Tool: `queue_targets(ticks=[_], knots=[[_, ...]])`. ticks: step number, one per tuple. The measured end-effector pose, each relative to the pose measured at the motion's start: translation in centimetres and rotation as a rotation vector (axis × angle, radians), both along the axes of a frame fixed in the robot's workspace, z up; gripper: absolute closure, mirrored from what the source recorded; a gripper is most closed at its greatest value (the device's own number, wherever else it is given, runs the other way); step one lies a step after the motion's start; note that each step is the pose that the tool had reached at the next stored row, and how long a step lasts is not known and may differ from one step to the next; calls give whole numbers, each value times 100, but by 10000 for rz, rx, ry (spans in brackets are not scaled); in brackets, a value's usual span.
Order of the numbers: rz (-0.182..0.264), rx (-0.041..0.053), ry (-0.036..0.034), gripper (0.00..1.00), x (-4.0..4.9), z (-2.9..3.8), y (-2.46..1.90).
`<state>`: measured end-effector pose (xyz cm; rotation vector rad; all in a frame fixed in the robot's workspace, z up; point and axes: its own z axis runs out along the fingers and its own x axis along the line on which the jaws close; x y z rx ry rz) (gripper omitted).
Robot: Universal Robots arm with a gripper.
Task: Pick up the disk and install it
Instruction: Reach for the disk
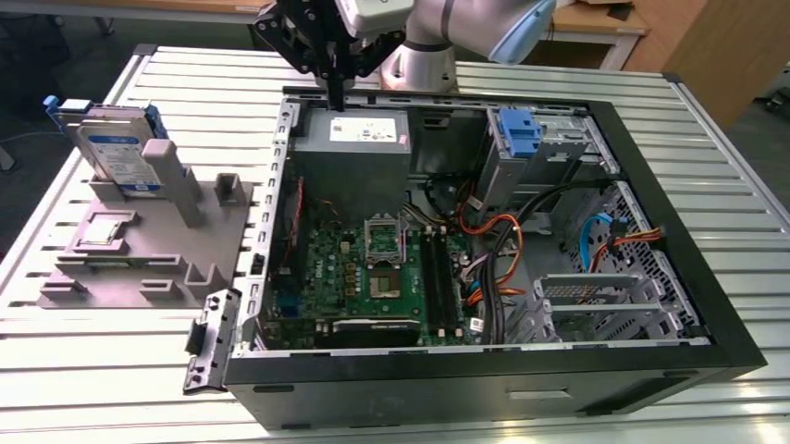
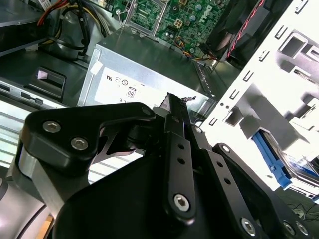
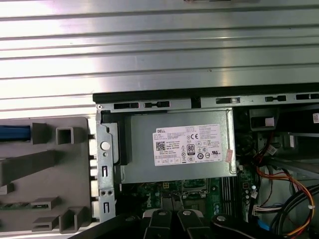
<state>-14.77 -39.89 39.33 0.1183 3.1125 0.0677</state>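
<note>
The disk (image 1: 120,151), its white label crossed by a blue band, stands upright in the grey fixture (image 1: 136,268) on the worktop (image 1: 74,370), at the exterior view's left, well apart from the tool (image 1: 333,100). The tool points down, fingers (image 1: 333,88) pressed together and empty, just over the white-labelled power supply (image 1: 351,139) in the open computer case (image 1: 494,393).

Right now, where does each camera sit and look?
Exterior view: off the arm, looking down on the table, the open computer case, the disk and the end effector.
First wrist view: on the arm, facing down at the power supply; end effector links show.
Second wrist view: on the arm, looking along the end effector.
Both wrist views share the power supply.
</note>
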Motion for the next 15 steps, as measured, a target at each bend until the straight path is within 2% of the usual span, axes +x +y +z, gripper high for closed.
queue_targets(ticks=[3, 15], knots=[[2, 0, 0, 90, -37, -2, 0], [1, 0, 14, 90, -72, -8, 0]])
